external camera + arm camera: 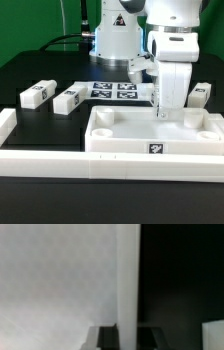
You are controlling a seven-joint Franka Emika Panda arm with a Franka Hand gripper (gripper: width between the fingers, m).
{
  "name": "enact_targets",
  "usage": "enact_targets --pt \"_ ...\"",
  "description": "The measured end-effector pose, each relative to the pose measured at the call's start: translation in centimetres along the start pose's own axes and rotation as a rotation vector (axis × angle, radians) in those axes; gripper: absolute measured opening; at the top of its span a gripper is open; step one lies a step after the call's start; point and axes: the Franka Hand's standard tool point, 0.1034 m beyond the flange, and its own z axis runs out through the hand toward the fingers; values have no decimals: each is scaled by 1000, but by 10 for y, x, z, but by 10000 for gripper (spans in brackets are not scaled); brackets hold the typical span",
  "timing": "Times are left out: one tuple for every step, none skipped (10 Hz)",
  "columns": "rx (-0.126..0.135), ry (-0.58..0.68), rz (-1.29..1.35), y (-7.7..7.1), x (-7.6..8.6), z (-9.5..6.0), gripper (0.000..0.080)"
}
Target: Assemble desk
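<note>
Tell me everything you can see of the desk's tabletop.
The tabletop is a large shallow white tray, plastic-looking, with a raised rim and rounded bosses in its corners. A black-white tag sits on its front wall. It lies flat, open side up, on the black table behind a white border rail. The gripper hangs over its far side, gripping the rim.

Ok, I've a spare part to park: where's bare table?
Free: the black patch bordered by the leg block, the tabletop's side and the front rail. Crowded: around the gripper, between the marker board and the tabletop's back rim.
</note>
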Motion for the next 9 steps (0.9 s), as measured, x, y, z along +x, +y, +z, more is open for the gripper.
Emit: enact_targets --pt "-4 0 -10 4 -3 0 60" --pt "-12 1 -7 11 -5 1 60" --pt "-17 2 -6 16 -5 1 60" --pt "-17 0 -3 18 -6 1 60" --pt "-20 0 -3 20 -5 0 60" --pt "-21 -1 -3 20 -5 -2 241" --pt "-22 -1 -3 20 -5 -3 376" --pt "-25 -1 -3 21 -5 -4 376" --pt "-33 -2 -2 22 -5 -11 556"
